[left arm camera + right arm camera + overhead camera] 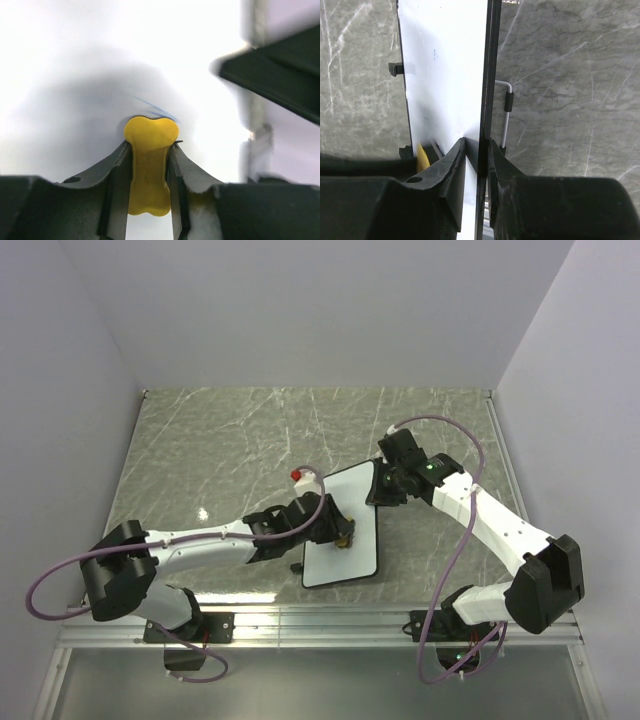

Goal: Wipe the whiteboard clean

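The whiteboard (345, 525) lies in the middle of the table, white with a thin black frame. My left gripper (343, 533) is shut on the yellow bone-shaped eraser (149, 165) and presses its tip on the board surface (100, 75), next to a faint blue mark (155, 106). My right gripper (376, 490) is shut on the board's far right edge (485, 100); one finger is on the white face (445, 75), the other under the frame. The eraser also shows in the right wrist view (422, 156).
A red-topped part of my left wrist shows just left of the board's far corner. A wire stand leg (507, 110) sticks out behind the board. Grey walls enclose the marble table (220, 440) on three sides.
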`<state>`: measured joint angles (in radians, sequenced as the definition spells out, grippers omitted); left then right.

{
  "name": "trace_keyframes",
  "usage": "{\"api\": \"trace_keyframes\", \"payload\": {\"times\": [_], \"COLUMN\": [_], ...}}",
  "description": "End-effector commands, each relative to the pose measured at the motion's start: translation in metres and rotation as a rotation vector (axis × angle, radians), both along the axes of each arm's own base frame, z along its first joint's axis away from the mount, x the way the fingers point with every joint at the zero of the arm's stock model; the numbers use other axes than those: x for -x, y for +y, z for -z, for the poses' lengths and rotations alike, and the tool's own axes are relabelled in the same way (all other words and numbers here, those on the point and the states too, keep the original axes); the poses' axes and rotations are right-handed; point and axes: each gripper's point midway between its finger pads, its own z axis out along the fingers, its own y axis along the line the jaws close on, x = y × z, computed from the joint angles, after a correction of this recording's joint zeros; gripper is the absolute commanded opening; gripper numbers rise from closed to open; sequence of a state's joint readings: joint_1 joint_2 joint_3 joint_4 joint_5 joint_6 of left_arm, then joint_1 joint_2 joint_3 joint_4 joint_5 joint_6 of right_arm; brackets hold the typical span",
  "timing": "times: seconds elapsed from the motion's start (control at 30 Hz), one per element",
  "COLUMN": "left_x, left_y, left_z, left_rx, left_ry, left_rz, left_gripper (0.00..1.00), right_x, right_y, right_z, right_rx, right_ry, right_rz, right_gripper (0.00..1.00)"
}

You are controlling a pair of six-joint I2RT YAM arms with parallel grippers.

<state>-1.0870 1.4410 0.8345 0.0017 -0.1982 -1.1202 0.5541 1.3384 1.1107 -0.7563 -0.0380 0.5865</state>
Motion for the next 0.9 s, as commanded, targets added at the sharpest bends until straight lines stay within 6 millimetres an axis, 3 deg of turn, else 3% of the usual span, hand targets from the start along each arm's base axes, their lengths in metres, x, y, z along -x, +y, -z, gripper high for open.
{"api": "trace_keyframes", "payload": {"times": [0.0,0.2,0.3,0.4,0.43,0.5,0.53,0.63,0.73,0.87], "left_x": [0.046,0.064,0.071,0.078,0.073,0.089,0.087,0.099,0.105,0.107], "left_y": [0.042,0.055,0.053,0.043,0.024,0.009,-0.009,-0.028,-0.032,-0.013], "left_z": [0.101,0.137,0.141,0.129,0.110,0.094,0.073,0.054,0.055,0.084], "left_rx": [-0.214,-0.281,-0.299,-0.347,-0.321,-0.346,-0.311,-0.285,-0.274,-0.315], "left_ry": [0.266,0.321,0.328,0.290,0.243,0.197,0.157,0.123,0.119,0.163], "left_rz": [0.040,0.034,0.044,0.065,0.068,0.118,0.120,0.144,0.129,0.052], "left_gripper": [0.00,0.00,0.00,0.00,0.00,0.00,0.00,0.00,0.00,0.00], "right_x": [-0.007,-0.007,-0.009,-0.011,-0.011,-0.014,-0.014,-0.019,-0.022,-0.023], "right_y": [0.021,0.017,0.018,0.019,0.020,0.021,0.021,0.023,0.027,0.031], "right_z": [-0.025,-0.027,-0.029,-0.030,-0.029,-0.032,-0.032,-0.032,-0.030,-0.026], "right_rx": [-0.053,-0.045,-0.047,-0.048,-0.047,-0.047,-0.045,-0.043,-0.051,-0.054], "right_ry": [-0.110,-0.119,-0.121,-0.117,-0.112,-0.117,-0.114,-0.110,-0.096,-0.081], "right_rz": [-0.086,-0.073,-0.069,-0.066,-0.064,-0.058,-0.054,-0.038,-0.034,-0.036], "right_gripper": [0.00,0.00,0.00,0.00,0.00,0.00,0.00,0.00,0.00,0.00]}}
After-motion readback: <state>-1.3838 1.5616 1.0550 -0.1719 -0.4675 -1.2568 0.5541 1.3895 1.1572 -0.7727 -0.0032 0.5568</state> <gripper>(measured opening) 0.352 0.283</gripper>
